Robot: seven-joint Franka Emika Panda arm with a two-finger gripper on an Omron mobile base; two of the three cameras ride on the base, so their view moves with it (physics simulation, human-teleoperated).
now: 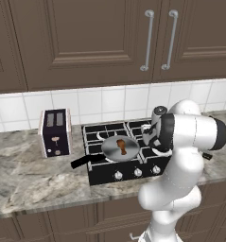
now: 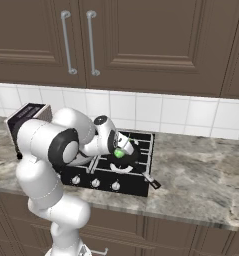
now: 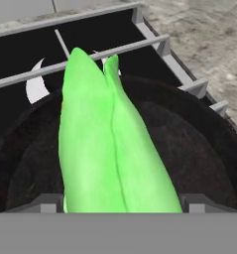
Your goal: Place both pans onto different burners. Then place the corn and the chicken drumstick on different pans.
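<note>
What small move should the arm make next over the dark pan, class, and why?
Probably lower the corn into the dark pan and open the gripper. The corn in its green husk already hangs over the dark pan on a burner, the jaws are still closed on it, and the drumstick sits in the silvery pan, so little seems left but to set the corn down.

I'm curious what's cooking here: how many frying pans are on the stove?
2. A silvery pan with the drumstick sits on the hob's front left burner; a dark pan under the green corn sits on its right side.
</note>
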